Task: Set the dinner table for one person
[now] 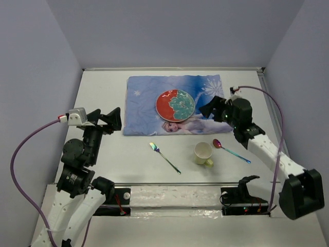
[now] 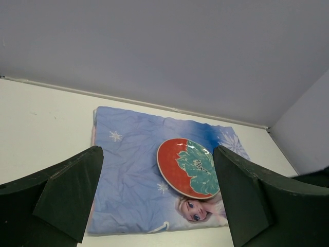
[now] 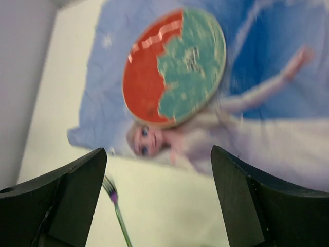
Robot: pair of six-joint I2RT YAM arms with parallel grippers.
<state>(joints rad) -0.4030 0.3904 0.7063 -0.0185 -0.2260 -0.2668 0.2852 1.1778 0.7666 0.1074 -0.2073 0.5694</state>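
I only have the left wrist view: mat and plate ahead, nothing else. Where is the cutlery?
Observer: The fork lies on the bare table, on the arms' side of the mat, tines toward the mat.
Operator: Any spoon?
Observer: Yes, the spoon lies just right of the cup, also off the mat.
Operator: Where is the right arm?
Observer: The right pincer hovers open and empty over the mat's right side, beside the plate.
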